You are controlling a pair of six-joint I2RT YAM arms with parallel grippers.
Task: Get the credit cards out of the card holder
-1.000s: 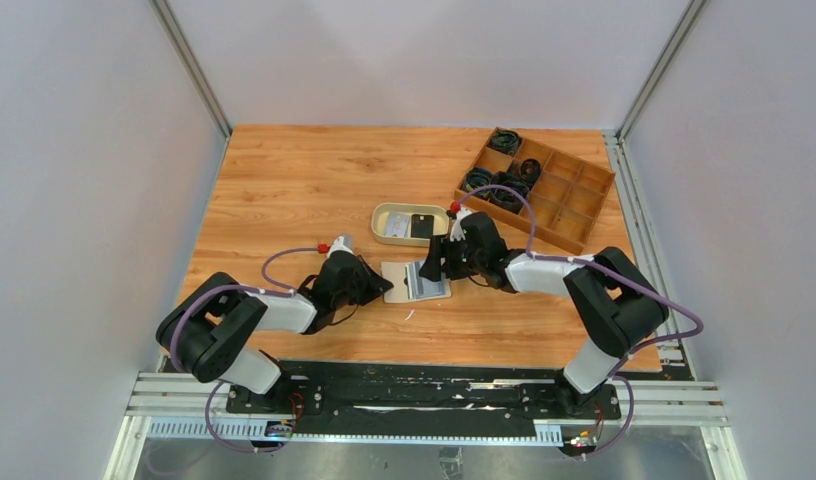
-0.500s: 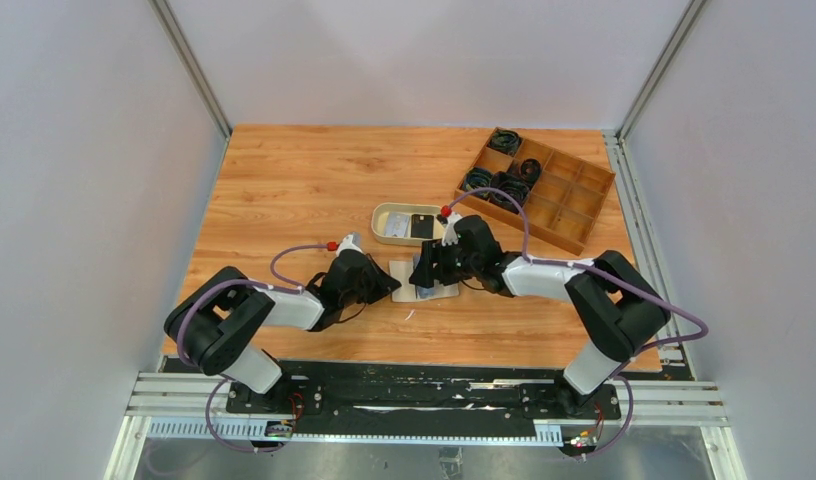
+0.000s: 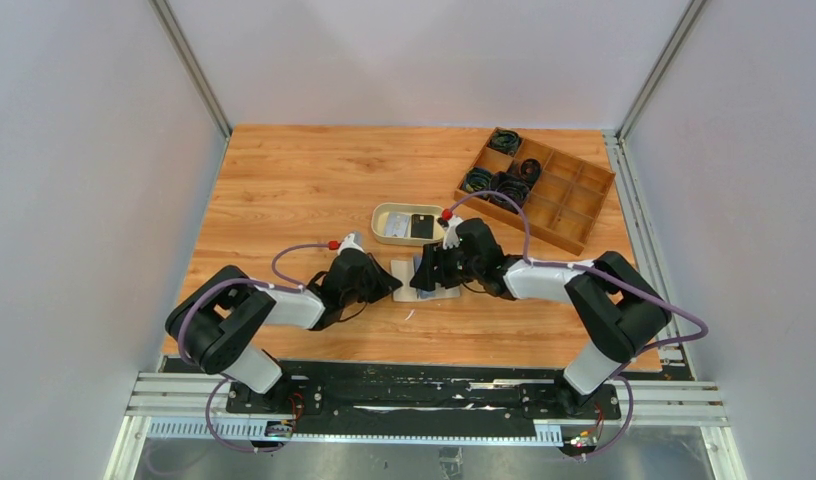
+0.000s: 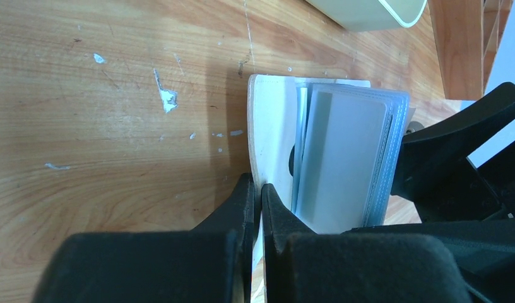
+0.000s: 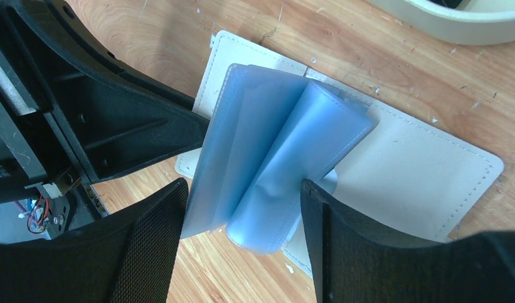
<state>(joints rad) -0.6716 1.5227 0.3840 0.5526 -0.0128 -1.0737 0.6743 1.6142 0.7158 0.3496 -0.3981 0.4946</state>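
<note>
The card holder [image 3: 412,283] lies open on the table, a cream bifold with pale blue plastic sleeves standing up from its middle. My left gripper [image 3: 391,287] is shut on the edge of its left cream leaf [image 4: 271,126], as the left wrist view [image 4: 259,189] shows. No credit card shows in the top sleeve. My right gripper [image 5: 242,189] is open, its fingers on either side of the fanned, bent sleeves [image 5: 274,151]. The right finger touches them. The right cream leaf [image 5: 413,170] lies flat. In the top view the right gripper [image 3: 430,272] hides most of the sleeves.
An oval beige dish [image 3: 392,212] holding a dark flat item sits just behind the card holder. A brown wooden compartment tray [image 3: 569,195] with dark coiled items stands at the back right. The two grippers are close together over the holder.
My right gripper has moved left and down over the card holder and now straddles the blue sleeves. My left gripper has shifted slightly right, still on the left leaf.
</note>
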